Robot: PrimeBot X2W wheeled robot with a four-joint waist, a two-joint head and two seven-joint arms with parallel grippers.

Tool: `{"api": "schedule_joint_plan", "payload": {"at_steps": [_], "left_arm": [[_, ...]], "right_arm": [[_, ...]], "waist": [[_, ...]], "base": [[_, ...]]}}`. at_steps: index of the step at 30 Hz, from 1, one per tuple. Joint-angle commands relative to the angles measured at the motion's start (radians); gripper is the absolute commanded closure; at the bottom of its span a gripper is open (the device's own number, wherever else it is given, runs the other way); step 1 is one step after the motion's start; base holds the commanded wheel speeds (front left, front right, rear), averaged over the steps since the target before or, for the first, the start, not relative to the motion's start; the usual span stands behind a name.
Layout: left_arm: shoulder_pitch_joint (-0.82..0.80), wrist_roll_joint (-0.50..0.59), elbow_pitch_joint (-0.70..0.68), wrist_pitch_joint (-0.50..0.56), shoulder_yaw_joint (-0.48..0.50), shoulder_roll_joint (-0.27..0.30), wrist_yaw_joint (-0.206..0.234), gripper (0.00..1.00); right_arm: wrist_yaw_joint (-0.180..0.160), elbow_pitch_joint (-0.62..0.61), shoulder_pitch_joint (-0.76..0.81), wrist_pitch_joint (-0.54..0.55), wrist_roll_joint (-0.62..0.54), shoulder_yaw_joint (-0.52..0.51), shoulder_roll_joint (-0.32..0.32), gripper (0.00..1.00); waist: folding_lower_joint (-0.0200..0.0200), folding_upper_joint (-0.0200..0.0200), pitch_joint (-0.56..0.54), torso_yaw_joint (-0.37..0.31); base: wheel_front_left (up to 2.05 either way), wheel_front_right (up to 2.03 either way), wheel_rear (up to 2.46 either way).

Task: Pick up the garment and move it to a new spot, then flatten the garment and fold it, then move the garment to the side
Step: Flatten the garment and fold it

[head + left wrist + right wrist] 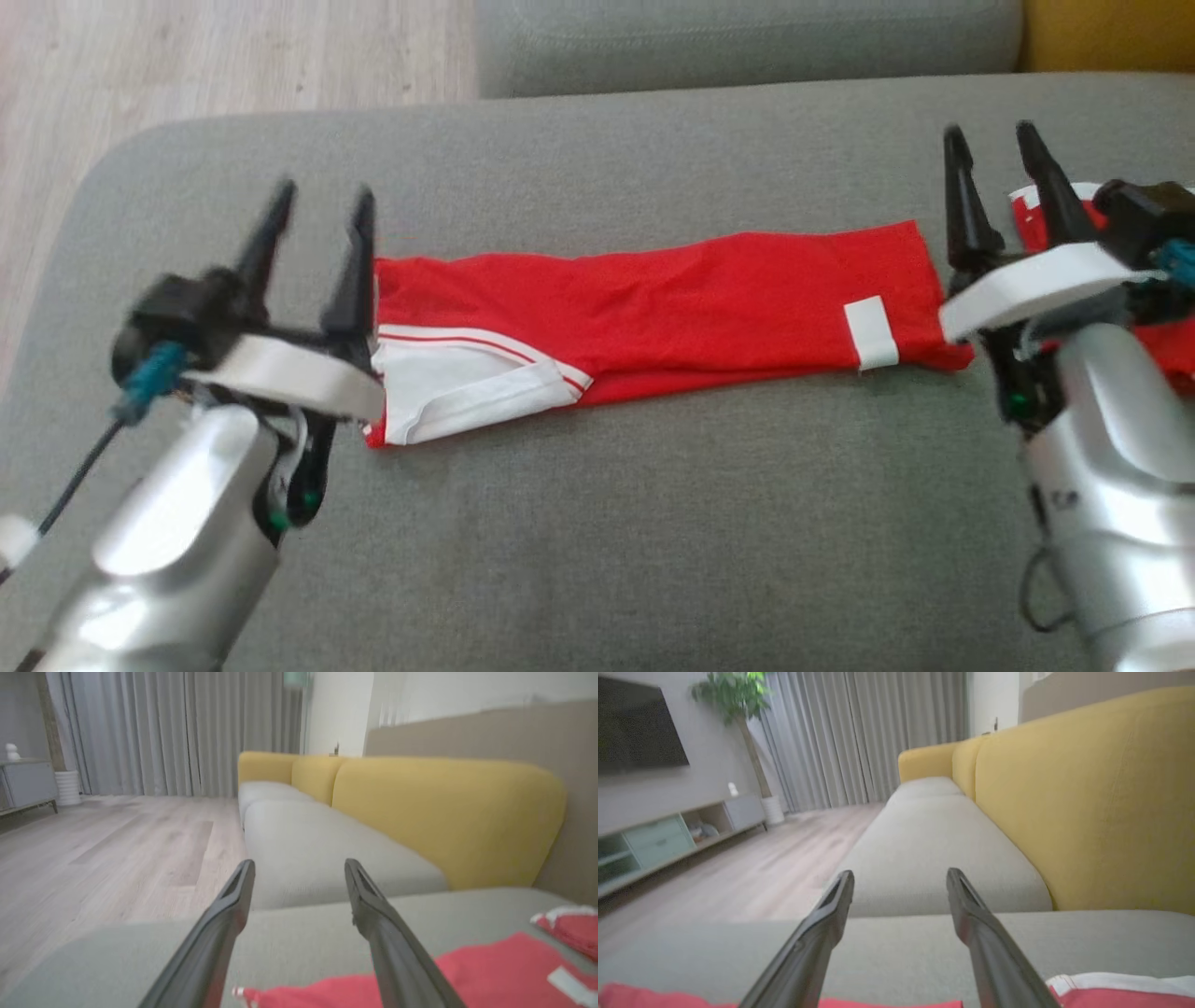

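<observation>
Red shirt (pixel 672 299) folded long on the grey sofa (pixel 597 523) — left gripper (pixel 324 191), right gripper (pixel 989 131) at its ends, fingers spread, empty

No legible text; white patch (pixel 871 331) on the garment (pixel 700 299) looks blank.

The garment (pixel 672 299) is matt red cloth with white trim. The sofa seat (pixel 597 541) is grey, coarse-woven fabric. The floor (pixel 233 56) is smooth pale wood. The left gripper (pixel 324 196) has matt dark fingers (pixel 347 280) and a glossy silver forearm (pixel 168 541).
</observation>
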Motion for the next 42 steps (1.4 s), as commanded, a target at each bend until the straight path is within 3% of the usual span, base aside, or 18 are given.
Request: {"api": "schedule_joint_plan", "payload": {"at_steps": [1, 6, 10, 17, 24, 32, 38, 42], "left_arm": [[-0.01, 0.024, -0.08, -0.011, 0.112, 0.013, 0.022, 0.0], [0.138, 0.171, -0.229, -0.012, 0.287, -0.057, 0.077, 0.0], [0.274, 0.275, -0.263, -0.012, 0.348, -0.122, 0.077, 0.0], [0.426, 0.395, -0.228, -0.012, 0.397, -0.206, 0.02, 0.0], [0.425, 0.475, -0.212, -0.012, 0.475, -0.269, -0.046, 0.0], [0.384, 0.525, -0.194, -0.012, 0.511, -0.303, -0.099, 0.0], [0.353, 0.556, -0.175, -0.012, 0.525, -0.326, -0.135, 0.0], [0.337, 0.571, -0.17, -0.012, 0.537, -0.338, -0.152, 0.0]], "right_arm": [[-0.001, -0.062, -0.007, -0.033, -0.017, -0.024, 0.03, 0.0], [-0.001, -0.183, 0.093, -0.062, -0.106, -0.1, 0.142, 0.0], [-0.001, -0.3, 0.22, -0.065, -0.181, -0.134, 0.178, 0.0], [-0.001, -0.391, 0.405, -0.066, -0.133, -0.08, 0.183, 0.0], [-0.001, -0.403, 0.415, -0.066, -0.184, -0.117, 0.183, 0.0], [-0.001, -0.262, 0.31, 0.004, -0.259, -0.284, 0.183, 0.0], [-0.001, -0.043, 0.181, 0.048, -0.284, -0.437, 0.183, 0.0], [-0.001, 0.089, 0.115, 0.036, -0.323, -0.486, 0.183, 0.0]], "waist": [[0.0, 0.0, -0.012, -0.008], [0.0, 0.0, -0.029, -0.012], [0.0, 0.0, -0.038, -0.01], [0.0, 0.0, -0.031, -0.002], [0.0, 0.0, 0.009, 0.025], [0.0, 0.0, 0.075, 0.052], [0.0, 0.0, 0.123, 0.083], [0.0, 0.0, 0.145, 0.099]], "base": [[0.0, 0.0, 0.0], [0.0, 0.0, 0.0], [0.0, 0.0, 0.0], [0.0, 0.0, 0.0], [0.0, 0.0, 0.0], [0.0, 0.0, 0.0], [0.0, 0.0, 0.0], [0.0, 0.0, 0.0]]}}
